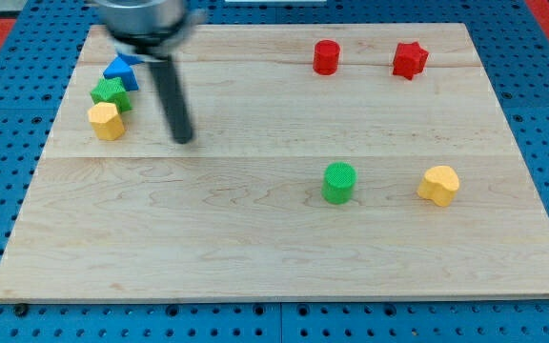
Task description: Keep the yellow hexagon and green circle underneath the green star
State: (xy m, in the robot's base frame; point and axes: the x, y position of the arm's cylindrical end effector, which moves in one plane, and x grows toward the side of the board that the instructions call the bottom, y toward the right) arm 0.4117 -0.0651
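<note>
The green star (pixel 111 93) lies near the board's upper left, touching the yellow hexagon (pixel 106 121) just below it. The green circle (pixel 339 182) stands alone right of the board's centre, far to the right of the star and lower in the view. My tip (pixel 183 137) rests on the board to the right of the yellow hexagon, a short gap away, touching no block.
A blue triangle (pixel 121 70) sits just above the green star. A red cylinder (pixel 326 57) and a red star (pixel 409 59) lie at the upper right. A yellow heart (pixel 438 184) lies right of the green circle. The wooden board (pixel 255 257) sits on blue pegboard.
</note>
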